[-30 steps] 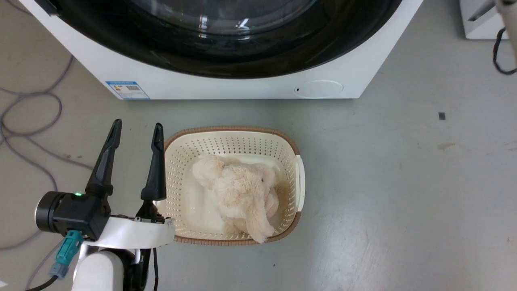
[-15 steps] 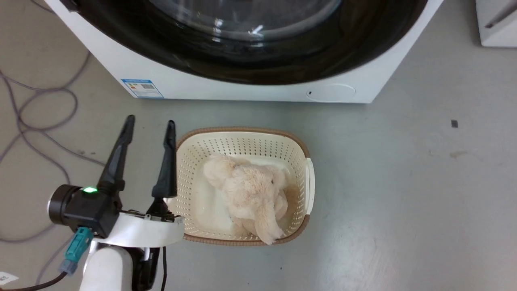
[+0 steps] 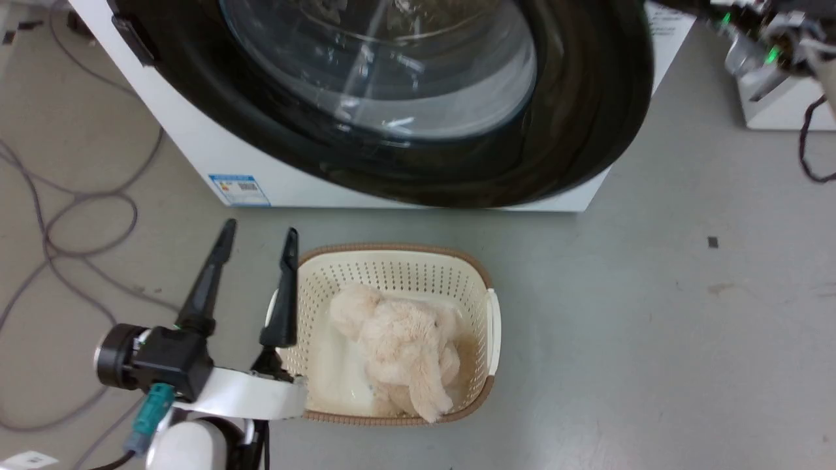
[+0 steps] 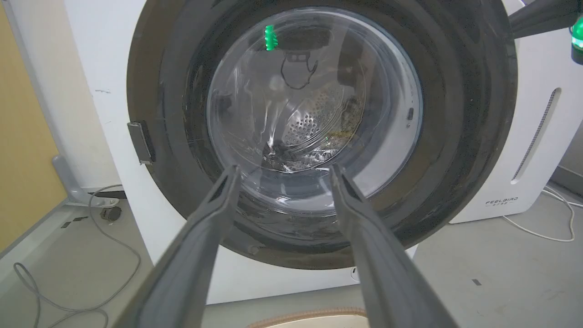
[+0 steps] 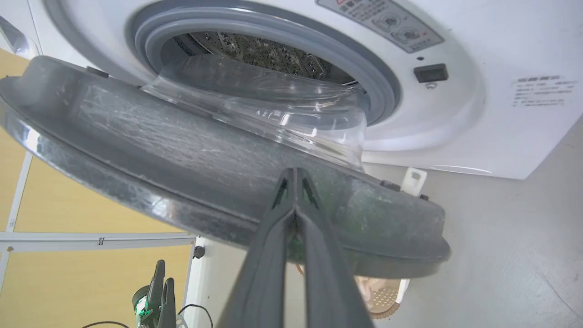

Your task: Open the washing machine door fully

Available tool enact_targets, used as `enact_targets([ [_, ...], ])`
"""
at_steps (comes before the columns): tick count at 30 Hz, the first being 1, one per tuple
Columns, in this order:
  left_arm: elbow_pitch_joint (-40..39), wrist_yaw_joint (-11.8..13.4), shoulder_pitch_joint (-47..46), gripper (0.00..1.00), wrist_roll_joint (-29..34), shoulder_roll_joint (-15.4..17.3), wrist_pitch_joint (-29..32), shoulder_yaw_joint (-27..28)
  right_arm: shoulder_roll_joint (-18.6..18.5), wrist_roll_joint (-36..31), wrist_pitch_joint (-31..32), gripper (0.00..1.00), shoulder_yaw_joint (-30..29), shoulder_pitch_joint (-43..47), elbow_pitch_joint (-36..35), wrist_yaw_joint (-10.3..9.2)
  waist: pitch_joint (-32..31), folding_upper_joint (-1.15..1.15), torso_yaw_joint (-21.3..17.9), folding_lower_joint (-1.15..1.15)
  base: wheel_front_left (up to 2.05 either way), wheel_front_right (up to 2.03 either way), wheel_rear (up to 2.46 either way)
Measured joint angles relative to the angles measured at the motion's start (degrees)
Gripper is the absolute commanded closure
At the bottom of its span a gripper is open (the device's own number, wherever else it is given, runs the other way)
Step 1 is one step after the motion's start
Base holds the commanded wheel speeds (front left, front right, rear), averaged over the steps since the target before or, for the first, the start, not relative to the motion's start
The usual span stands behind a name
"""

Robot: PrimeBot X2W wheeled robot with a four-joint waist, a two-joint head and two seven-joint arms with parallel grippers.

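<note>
Door [image 3: 588,130] now off machine [image 3: 196,150] front vs 0.5 s ago, so partly open; right gripper [image 5: 295,171] clenched at its rim, left gripper [image 3: 259,230] released

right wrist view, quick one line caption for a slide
Right gripper, fingers shut, at the grey inner rim of the partly open washing machine door, steel drum behind.

Showing the washing machine door [image 3: 588,130] standing partly open, angling away from the white washing machine [image 3: 196,147]. Presenting a glossy black front and clear bulging glass bowl [image 3: 385,72] outward, turning a matte grey inner rim toward the opening. Exposing the grey rubber gasket [image 5: 273,34] and perforated steel drum [image 5: 255,50] behind. Carrying a blue sticker [image 3: 238,189] low on the front.
</note>
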Motion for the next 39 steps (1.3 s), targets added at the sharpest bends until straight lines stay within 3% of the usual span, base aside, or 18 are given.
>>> enact_targets([
  [15, 2.99, 0.01, 3.23, 0.0, 0.25, -0.09, 0.0, -1.87, -2.15, 3.6, 7.16, 1.0, 0.23, 16.37, -16.8, 0.01, -7.01, 0.0, -1.0, 0.0, 0.0, 0.0, 0.0],
  [30, 5.12, 1.08, 7.26, 0.0, -0.67, -0.63, -0.01, -2.91, -6.22, 8.8, 12.41, 1.0, -1.26, 33.68, -36.77, 0.03, -12.86, 0.0, 2.64, -0.01, 0.0, 0.0, 0.0],
  [39, 5.71, 1.6, 8.22, 0.0, -0.66, -0.53, -0.02, -2.48, -6.24, 8.7, 12.83, 1.0, 0.24, 41.66, -49.34, 0.04, -13.37, 0.0, 4.25, -0.01, 0.0, 0.0, 0.0],
])
